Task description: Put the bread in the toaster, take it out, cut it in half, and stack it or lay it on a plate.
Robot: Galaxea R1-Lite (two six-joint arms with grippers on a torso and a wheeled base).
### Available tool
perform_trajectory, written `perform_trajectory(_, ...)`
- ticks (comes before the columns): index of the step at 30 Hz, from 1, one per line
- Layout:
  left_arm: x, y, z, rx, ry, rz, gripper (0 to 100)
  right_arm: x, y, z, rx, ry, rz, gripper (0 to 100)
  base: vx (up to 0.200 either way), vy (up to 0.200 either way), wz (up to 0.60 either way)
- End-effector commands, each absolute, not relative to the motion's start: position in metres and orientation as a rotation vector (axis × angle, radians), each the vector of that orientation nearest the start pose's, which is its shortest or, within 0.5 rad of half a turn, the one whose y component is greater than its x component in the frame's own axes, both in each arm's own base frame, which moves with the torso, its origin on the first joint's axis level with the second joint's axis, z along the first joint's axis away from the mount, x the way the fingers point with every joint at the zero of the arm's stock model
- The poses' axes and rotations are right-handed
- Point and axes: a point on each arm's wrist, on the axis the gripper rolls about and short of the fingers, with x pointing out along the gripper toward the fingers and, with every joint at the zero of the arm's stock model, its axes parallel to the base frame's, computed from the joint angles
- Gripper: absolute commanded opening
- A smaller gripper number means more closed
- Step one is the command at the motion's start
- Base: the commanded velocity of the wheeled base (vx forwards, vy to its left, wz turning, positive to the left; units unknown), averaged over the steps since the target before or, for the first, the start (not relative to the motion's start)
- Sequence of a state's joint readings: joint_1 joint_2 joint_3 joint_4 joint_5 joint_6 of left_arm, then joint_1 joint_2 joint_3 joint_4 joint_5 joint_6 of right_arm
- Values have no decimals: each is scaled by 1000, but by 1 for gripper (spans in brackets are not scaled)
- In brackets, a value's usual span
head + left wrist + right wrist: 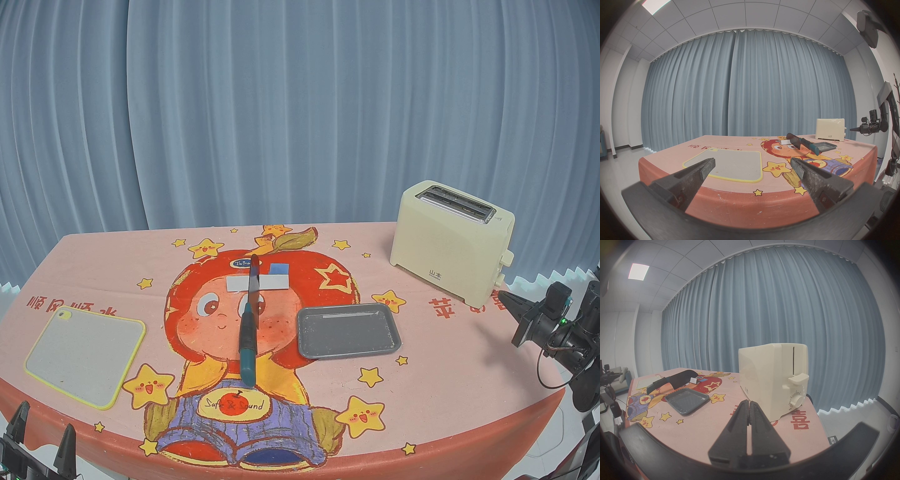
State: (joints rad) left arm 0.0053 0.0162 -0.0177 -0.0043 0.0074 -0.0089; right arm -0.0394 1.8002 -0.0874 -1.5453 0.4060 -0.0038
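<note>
Left hand (752, 165) spread open off the near edge of the counter (450, 381) by the cutting board (84, 353), right hand (749, 404) pinched closed near the toaster (453, 240); knife (250, 325) lies mid-counter, just left of the tray (348, 331).

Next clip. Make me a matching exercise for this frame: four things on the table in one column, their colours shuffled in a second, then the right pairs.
Things:
1. toaster
2. knife
3. tray
4. cutting board

Colours:
A. dark grey all over
B. cream
C. pale grey with a yellow-green rim
D. dark blade, blue handle

Pairs: 1-B, 2-D, 3-A, 4-C
</note>
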Motion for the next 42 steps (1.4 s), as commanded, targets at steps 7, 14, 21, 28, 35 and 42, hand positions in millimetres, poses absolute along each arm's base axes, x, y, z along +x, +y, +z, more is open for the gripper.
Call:
perform_trajectory(7,-23,0,76,-9,-5,14,100,215,1,89,37,183,367,0,0,0,0)
perform_trajectory(14,-23,0,76,-9,-5,14,100,215,1,81,34,217,367,0,0,0,0)
perform_trajectory(21,-23,0,76,-9,-5,14,100,215,1,80,34,226,365,0,0,0,0)
perform_trajectory(28,-23,0,76,-9,-5,14,100,214,1,79,35,229,365,0,0,0,0)
perform_trajectory(35,-23,0,76,-9,-5,14,100,214,2,78,40,234,368,0,0,0,0)
perform_trajectory(42,-23,0,76,-9,-5,14,100,216,1,74,46,253,363,0,0,0,0)
